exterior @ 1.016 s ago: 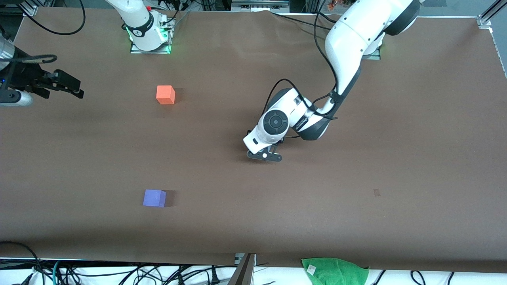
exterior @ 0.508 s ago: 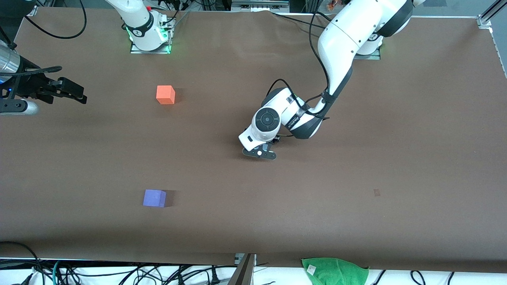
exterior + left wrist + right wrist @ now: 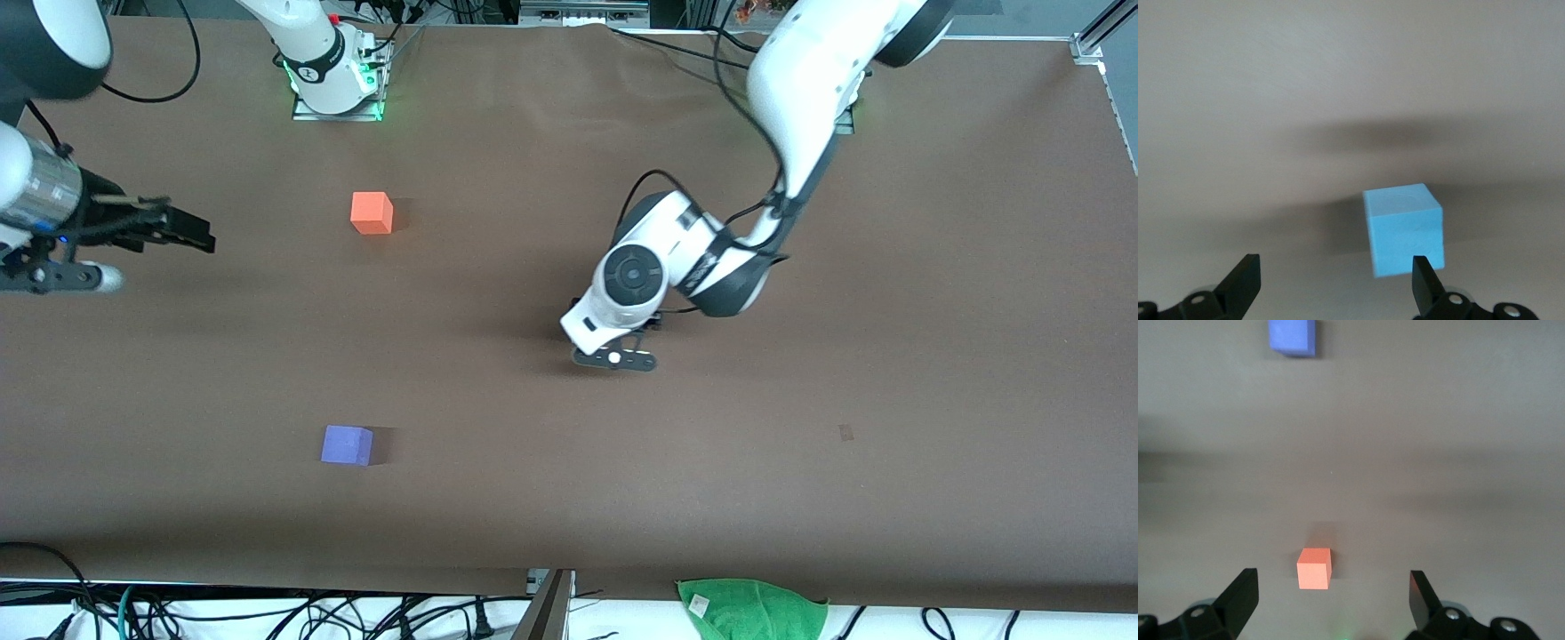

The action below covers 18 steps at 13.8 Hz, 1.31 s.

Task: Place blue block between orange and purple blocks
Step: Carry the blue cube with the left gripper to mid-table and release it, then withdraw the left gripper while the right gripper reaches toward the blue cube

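The right gripper hangs over bare brown table at the right arm's end, fingers spread with nothing between them. The orange block sits toward the robots' bases; the purple block lies nearer the front camera, well apart from it, with open tabletop between them. Mid-table, the left gripper is low over the surface, its fingers released. The blue block rests on the table just off one fingertip, hidden by the wrist from the front. A green cloth lies at the table's near edge.
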Tool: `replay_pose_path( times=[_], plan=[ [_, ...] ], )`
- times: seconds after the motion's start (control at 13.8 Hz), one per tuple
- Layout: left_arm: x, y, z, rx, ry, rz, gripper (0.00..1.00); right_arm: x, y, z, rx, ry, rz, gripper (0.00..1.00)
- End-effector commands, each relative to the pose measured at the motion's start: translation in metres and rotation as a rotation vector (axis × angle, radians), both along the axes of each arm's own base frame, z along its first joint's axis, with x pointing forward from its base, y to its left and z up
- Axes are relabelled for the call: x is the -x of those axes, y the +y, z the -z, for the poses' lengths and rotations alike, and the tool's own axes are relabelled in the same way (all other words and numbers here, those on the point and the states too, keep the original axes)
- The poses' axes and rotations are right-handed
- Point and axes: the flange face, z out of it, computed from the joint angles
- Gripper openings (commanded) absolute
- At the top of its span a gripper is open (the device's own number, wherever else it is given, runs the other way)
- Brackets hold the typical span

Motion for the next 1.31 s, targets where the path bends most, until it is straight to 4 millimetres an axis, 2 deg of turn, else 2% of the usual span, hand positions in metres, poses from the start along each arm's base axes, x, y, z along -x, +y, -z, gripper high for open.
replay_pose_path(
  times=[0.0, 0.15, 0.29, 0.36, 0.44, 0.51, 0.65, 0.8, 0.94, 1.02, 1.16, 1.23],
  plan=[
    [-0.012, 0.057, -0.085, -0.029, -0.048, -0.063, 1.0, -0.012, 0.005, 0.022, 0.006, 0.031, -0.029, 1.0],
    [-0.018, 0.095, -0.128, -0.041, -0.062, -0.103, 1.0, -0.011, 0.019, 0.021, 0.007, 0.03, -0.035, 1.0],
    [-0.024, 0.138, -0.157, -0.057, -0.059, -0.133, 1.0, -0.011, 0.024, 0.021, -0.014, 0.029, -0.034, 1.0],
    [-0.027, 0.159, -0.169, -0.063, -0.061, -0.159, 1.0, -0.013, 0.033, 0.026, -0.046, 0.03, -0.029, 1.0],
    [-0.031, 0.181, -0.182, -0.065, -0.067, -0.189, 1.0, -0.014, 0.055, 0.026, -0.076, 0.016, -0.005, 1.0],
    [-0.031, 0.202, -0.199, -0.065, -0.08, -0.22, 1.0, -0.015, 0.086, 0.034, -0.075, 0.009, 0.045, 1.0],
    [-0.022, 0.233, -0.228, -0.081, -0.071, -0.237, 1.0, -0.008, 0.164, 0.053, -0.053, 0.007, 0.07, 1.0],
    [-0.013, 0.263, -0.249, -0.073, -0.043, -0.109, 1.0, 0.001, 0.242, 0.076, -0.056, -0.05, 0.111, 1.0],
    [-0.002, 0.287, -0.272, -0.075, -0.034, -0.034, 1.0, 0.015, 0.318, 0.117, -0.061, -0.094, 0.145, 1.0],
    [0.002, 0.309, -0.282, -0.068, -0.031, -0.015, 1.0, 0.021, 0.35, 0.14, -0.069, -0.123, 0.165, 1.0],
    [0.011, 0.33, -0.296, -0.065, -0.033, 0.066, 1.0, 0.045, 0.417, 0.191, -0.107, -0.182, 0.122, 1.0],
    [0.017, 0.341, -0.296, -0.061, -0.032, 0.077, 1.0, 0.061, 0.447, 0.212, -0.127, -0.211, 0.106, 1.0]
  ],
)
